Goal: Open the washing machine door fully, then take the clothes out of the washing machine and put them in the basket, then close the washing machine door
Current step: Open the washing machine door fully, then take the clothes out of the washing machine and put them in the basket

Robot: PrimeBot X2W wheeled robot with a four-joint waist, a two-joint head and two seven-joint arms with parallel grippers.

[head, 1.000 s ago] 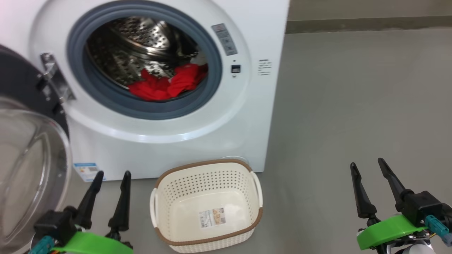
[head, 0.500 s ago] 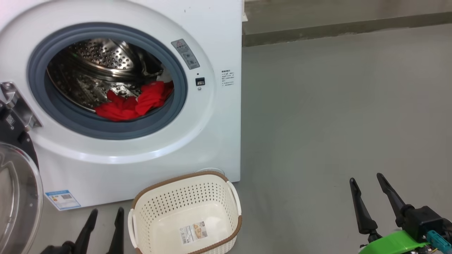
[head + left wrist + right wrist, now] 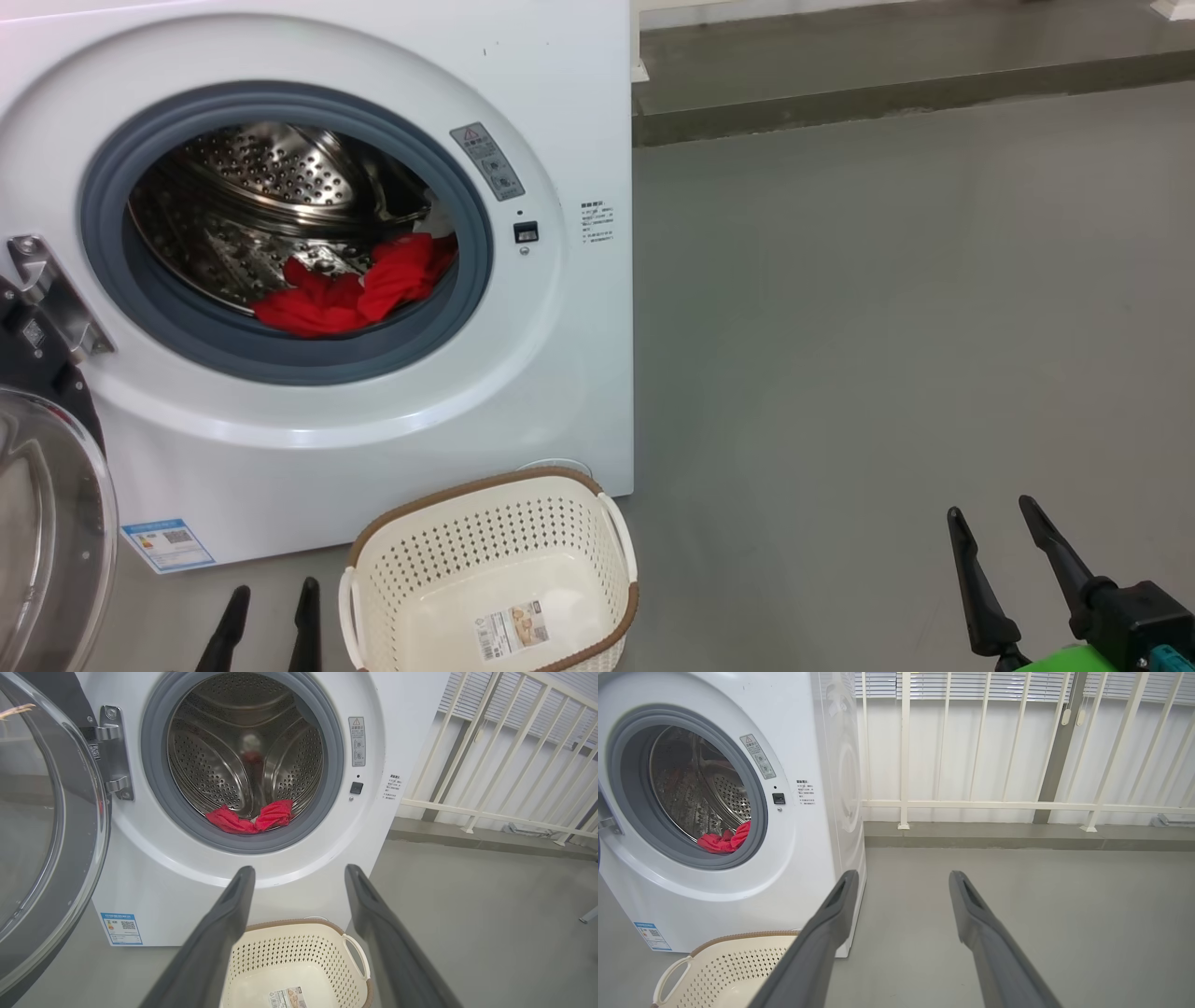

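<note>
Looking down from the head, we see our left pincer (image 3: 271,597) low at the frame's edge, its two dark fingers spread apart with nothing between them. Just to its right sits the basket (image 3: 485,541), a sticker (image 3: 512,630) on its bottom. Ahead of this pincer stands the washing machine (image 3: 560,392), and the washing machine door (image 3: 47,523) hangs swung out to the pincer's left. The clothes (image 3: 355,289) lie as a red heap low in the drum (image 3: 261,168), ahead of the pincer and a little to its right. Our right pincer (image 3: 990,509) is well off to the machine's right, over bare grey floor (image 3: 887,327), fingers parted and gripping nothing.

From the left wrist, the parted fingers frame the basket below them. The red clothes rest beyond the fingertips, inside the drum, and the glass door stands open to the left.

From the right wrist, the released fingers point at floor beside the machine. The clothes show far to the pincer's left, the basket's rim lies low and left, and a white railing (image 3: 971,805) runs ahead.
</note>
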